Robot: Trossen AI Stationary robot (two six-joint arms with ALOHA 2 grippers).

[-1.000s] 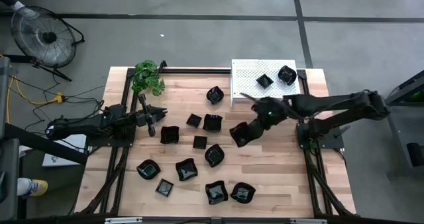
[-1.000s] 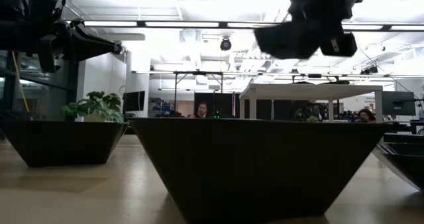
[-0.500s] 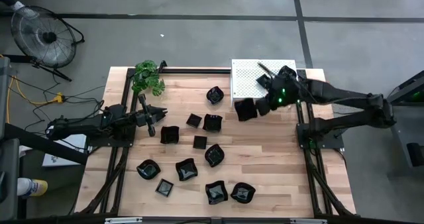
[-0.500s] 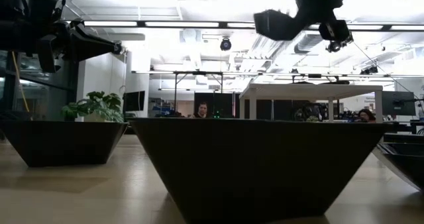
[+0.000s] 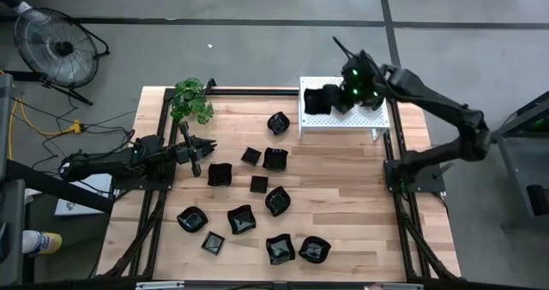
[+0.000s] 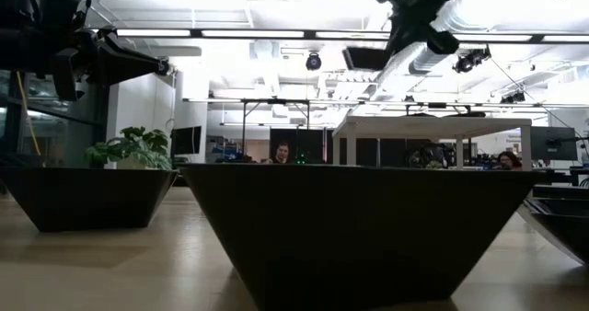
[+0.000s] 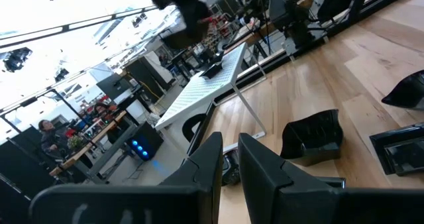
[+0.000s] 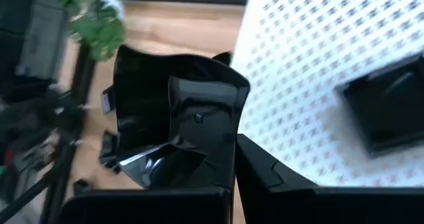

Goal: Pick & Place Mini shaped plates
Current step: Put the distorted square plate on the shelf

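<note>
A wooden table (image 5: 343,196), seen from above, is scattered with small glossy black mini shaped plates, square and wavy-edged. The right tool (image 5: 333,99) is raised over the white perforated rack (image 5: 343,123) at the table's far right corner, its fingers clamped on the rim of one black plate (image 5: 316,99), which hangs above the rack's left part. In the right wrist view the held plate (image 8: 169,121) is pinched by one wall, its hollow tipped sideways.

The plates look rigid, light and slick, probably brittle if dropped. A pinch across a raised edge, as here, seems the surest hold; a smooth wall could slip under a loose grip.

The rack already carries at least one square plate (image 8: 387,108); the arm hides part of the rack in the high view. About a dozen plates lie on the bare wood, none stacked.

The left tool (image 5: 202,147) waits at the table's left side beside a small green plant (image 5: 190,99), its fingers nearly together and holding nothing.
</note>
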